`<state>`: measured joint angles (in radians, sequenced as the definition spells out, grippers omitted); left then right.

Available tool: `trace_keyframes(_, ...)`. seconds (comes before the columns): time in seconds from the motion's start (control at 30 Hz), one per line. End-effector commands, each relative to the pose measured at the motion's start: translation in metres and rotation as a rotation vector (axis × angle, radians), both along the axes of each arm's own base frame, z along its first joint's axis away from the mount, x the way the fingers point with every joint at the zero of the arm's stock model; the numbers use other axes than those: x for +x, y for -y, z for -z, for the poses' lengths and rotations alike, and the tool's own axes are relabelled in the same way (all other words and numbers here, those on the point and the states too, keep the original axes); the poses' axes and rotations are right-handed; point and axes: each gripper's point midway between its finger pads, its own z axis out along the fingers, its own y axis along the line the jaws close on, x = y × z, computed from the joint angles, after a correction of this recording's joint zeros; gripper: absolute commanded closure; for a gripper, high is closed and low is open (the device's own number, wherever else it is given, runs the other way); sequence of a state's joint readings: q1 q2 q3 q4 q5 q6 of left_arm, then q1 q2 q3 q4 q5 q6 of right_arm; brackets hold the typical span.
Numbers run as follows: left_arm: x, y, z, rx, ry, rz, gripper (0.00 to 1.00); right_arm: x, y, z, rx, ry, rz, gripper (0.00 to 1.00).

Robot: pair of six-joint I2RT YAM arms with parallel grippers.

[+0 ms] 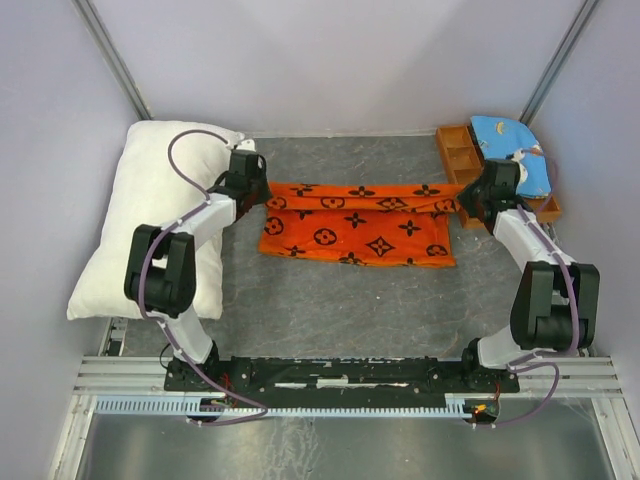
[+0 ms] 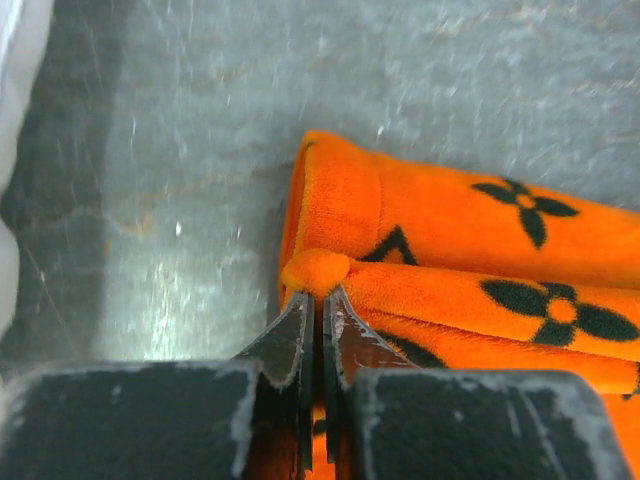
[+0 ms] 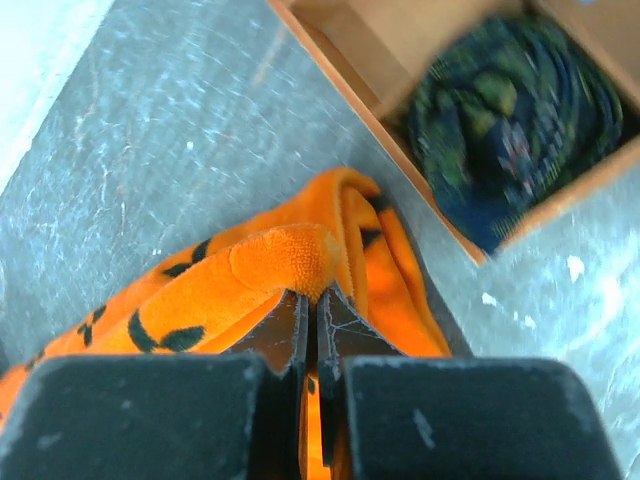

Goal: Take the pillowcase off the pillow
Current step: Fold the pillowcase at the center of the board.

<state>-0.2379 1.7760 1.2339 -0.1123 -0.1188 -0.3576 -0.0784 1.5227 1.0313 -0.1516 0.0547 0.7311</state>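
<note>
Left gripper and right gripper each clamp tight on a far corner of the pillowcase. These are small bites, and tension could pull them free. The pillow lies bare at left, apart from the cloth. The wooden tray, just beside the right corner, might snag it.

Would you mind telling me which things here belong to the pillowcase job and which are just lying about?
Part of the job:
- pillowcase, pinched at its ends by the left pincer and right pincer
- pillow, bare, at the left

Just lying about:
- wooden tray
- light-blue cloth draped over it
- dark patterned cloth in one compartment
</note>
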Motion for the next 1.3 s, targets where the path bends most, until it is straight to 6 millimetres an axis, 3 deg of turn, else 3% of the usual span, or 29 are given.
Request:
trace_keyframes(0.0,-0.017,-0.038,-0.008,0.081,0.046,-0.215,0.97,-0.036,0.033,0.019,0.081,-0.052,0.320,0.98)
trace_keyframes(0.13,-0.033,-0.043,-0.005,0.090,0.014,-0.239,0.97,-0.069,0.025,0.031,0.115,-0.140,0.328,0.99)
trace_keyframes(0.3,-0.052,-0.046,0.014,0.085,-0.067,-0.262,0.97,-0.099,0.016,0.037,0.101,-0.223,0.270,0.99)
trace_keyframes(0.5,-0.063,-0.043,0.023,0.060,-0.114,-0.259,0.97,-0.104,0.008,0.015,0.097,-0.221,0.195,0.98)
trace_keyframes(0.7,-0.067,-0.041,0.000,0.040,-0.085,-0.240,0.97,-0.123,0.010,-0.002,0.045,-0.258,0.163,0.99)
trace_keyframes(0.77,-0.075,-0.041,0.009,0.040,-0.116,-0.238,0.97,-0.135,0.010,0.011,0.043,-0.290,0.168,0.99)
trace_keyframes(0.93,-0.108,-0.036,0.053,-0.015,-0.240,-0.258,0.97,-0.165,0.011,0.055,0.042,-0.385,0.206,0.98)
trace_keyframes(1.03,-0.128,-0.029,0.069,-0.066,-0.264,-0.225,0.97,-0.183,0.007,0.077,0.062,-0.429,0.227,0.89)
trace_keyframes(1.07,-0.130,-0.028,0.067,-0.077,-0.252,-0.217,0.93,-0.185,0.006,0.080,0.070,-0.436,0.224,0.84)
trace_keyframes(1.13,-0.127,-0.026,0.051,-0.074,-0.193,-0.172,0.62,-0.180,0.003,0.071,0.061,-0.400,0.187,0.76)
trace_keyframes(1.23,-0.112,-0.024,-0.006,-0.040,-0.020,-0.133,0.19,-0.153,0.011,0.024,-0.046,-0.285,0.174,0.40)
trace_keyframes(1.27,-0.106,-0.021,-0.030,-0.035,0.038,-0.122,0.07,-0.146,0.013,0.007,-0.092,-0.258,0.173,0.33)
